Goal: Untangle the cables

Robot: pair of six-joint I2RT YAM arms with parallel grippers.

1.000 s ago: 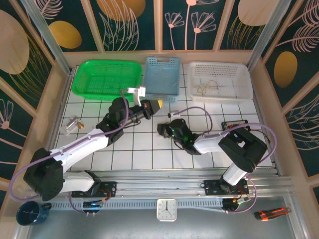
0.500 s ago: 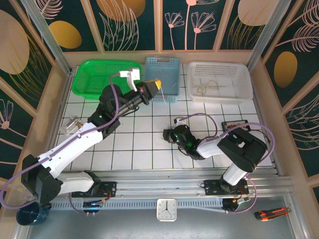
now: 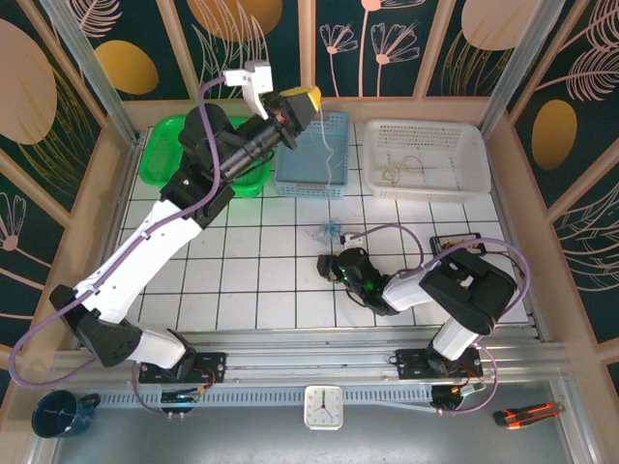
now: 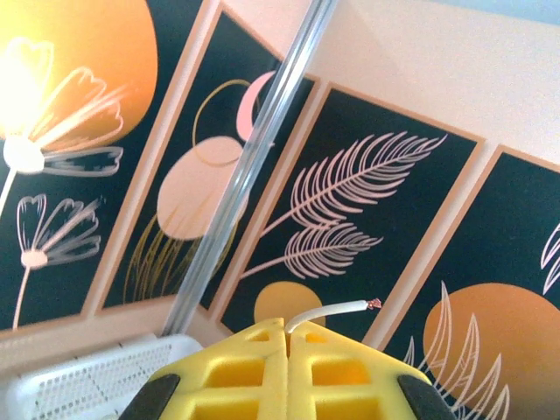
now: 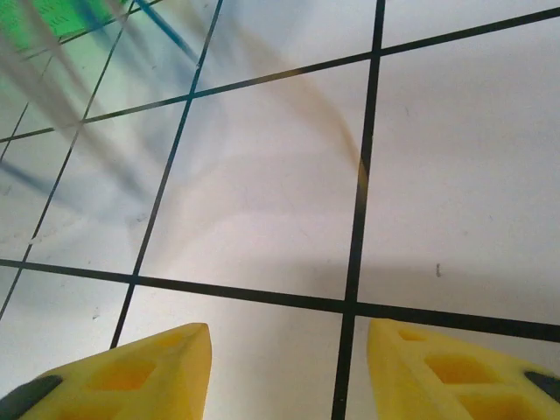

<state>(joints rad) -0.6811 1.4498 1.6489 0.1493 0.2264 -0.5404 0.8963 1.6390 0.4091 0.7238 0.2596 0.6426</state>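
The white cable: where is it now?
In the top external view the white cable hangs from the raised left gripper, above the blue basket at the far side.

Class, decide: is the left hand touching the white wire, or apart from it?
Touching. In the left wrist view, the white wire pokes out of the seam where the left hand is shut, so it is pinched there.

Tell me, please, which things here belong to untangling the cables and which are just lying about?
Job: white cable clamped in the left gripper; blue tangle hanging in the air; tan cable in the white basket.
Lying about: mug; clock; utility knife; black tray.
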